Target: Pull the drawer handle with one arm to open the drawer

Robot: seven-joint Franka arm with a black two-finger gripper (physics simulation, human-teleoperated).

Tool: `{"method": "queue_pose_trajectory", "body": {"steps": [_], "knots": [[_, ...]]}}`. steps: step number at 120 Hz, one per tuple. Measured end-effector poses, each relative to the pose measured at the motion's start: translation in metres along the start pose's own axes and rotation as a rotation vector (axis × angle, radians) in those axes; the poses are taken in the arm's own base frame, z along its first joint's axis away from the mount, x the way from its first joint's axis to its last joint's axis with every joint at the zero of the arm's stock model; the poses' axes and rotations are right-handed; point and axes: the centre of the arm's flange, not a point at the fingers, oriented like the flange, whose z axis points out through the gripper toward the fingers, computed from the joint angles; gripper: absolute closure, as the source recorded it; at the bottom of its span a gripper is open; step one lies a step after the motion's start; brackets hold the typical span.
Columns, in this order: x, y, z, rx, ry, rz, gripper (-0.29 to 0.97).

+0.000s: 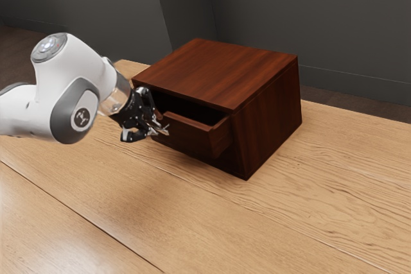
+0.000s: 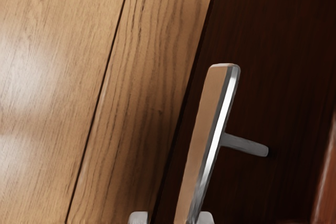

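Note:
A dark red-brown wooden cabinet stands on the table. Its single drawer is pulled partway out toward the exterior view's left, with a dark gap above the drawer front. My black gripper is at the drawer front, open around the silver handle. In the wrist view the metal handle bar runs lengthwise in front of the dark drawer front, held off it by a short post. The two fingertips sit on either side of the bar's near end.
The light wooden table stretches wide around the cabinet, with open surface in front of the drawer. My white arm comes in from the exterior view's left. A dark grey wall stands behind.

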Motion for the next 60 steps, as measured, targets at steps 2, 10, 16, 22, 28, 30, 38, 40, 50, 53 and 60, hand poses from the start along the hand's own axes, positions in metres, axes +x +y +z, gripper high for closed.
{"method": "queue_pose_trajectory", "body": {"steps": [2, 10, 16, 22, 28, 30, 38, 40, 50, 53, 60], "knots": [[0.000, -0.002, -0.001, 0.001, 0.000, -0.002, 0.73], [0.001, -0.009, -0.003, 0.006, 0.001, -0.007, 0.75], [0.002, -0.014, -0.005, 0.008, 0.001, -0.010, 0.76], [0.001, -0.019, -0.008, 0.008, 0.001, -0.012, 0.76], [0.001, -0.023, -0.012, 0.006, 0.001, -0.014, 0.78], [0.002, -0.025, -0.013, 0.004, 0.002, -0.016, 0.78], [0.005, -0.031, -0.018, 0.002, 0.004, -0.022, 0.78], [0.005, -0.033, -0.020, 0.000, 0.005, -0.024, 0.79], [0.009, -0.039, -0.026, -0.005, 0.008, -0.035, 0.78], [0.010, -0.040, -0.028, -0.007, 0.009, -0.037, 0.78], [0.012, -0.044, -0.030, -0.008, 0.011, -0.041, 0.78]]}}
